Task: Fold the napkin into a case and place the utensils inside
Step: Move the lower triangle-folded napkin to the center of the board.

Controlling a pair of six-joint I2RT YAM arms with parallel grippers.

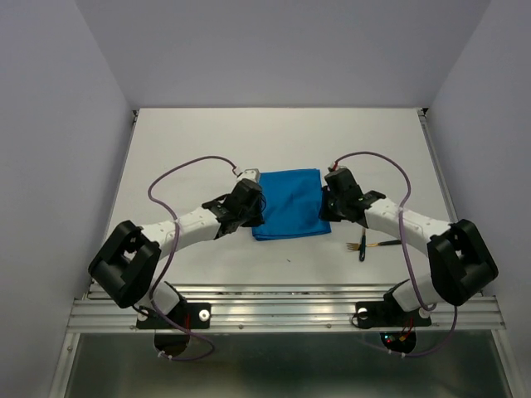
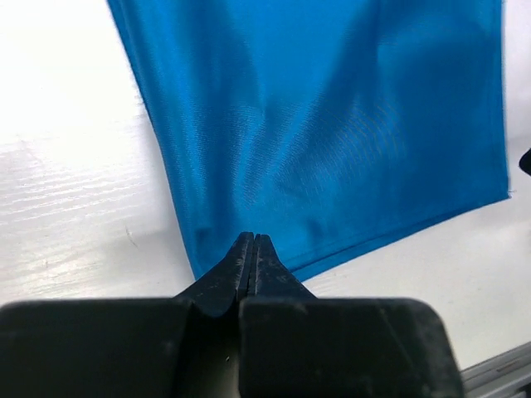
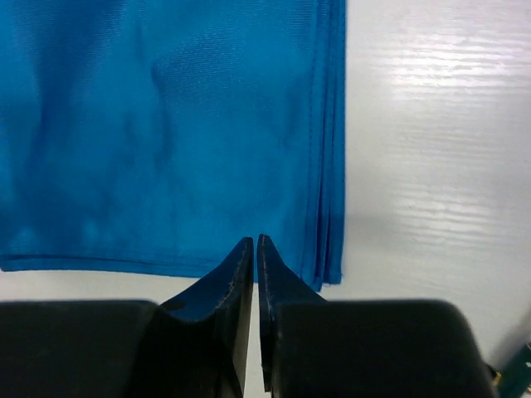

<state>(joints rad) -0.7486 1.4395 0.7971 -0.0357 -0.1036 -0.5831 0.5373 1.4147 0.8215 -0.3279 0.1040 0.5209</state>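
Note:
The blue napkin (image 1: 289, 203) lies folded into a rough rectangle mid-table, several layers showing along one edge (image 3: 328, 166). My left gripper (image 1: 255, 201) is at its left side. Its jaws are pressed together at the near corner (image 2: 253, 238), and creases in the napkin (image 2: 332, 124) run toward the tips. My right gripper (image 1: 328, 205) is at the napkin's right side. Its jaws (image 3: 255, 240) stand almost together over the near edge, with a thin slit between them. The utensils (image 1: 365, 246) lie crossed on the table, right of the napkin.
The white table (image 1: 207, 141) is walled on three sides by pale panels. A metal rail (image 1: 282, 311) runs along the near edge by both arm bases. Purple cables (image 1: 178, 174) loop above each arm.

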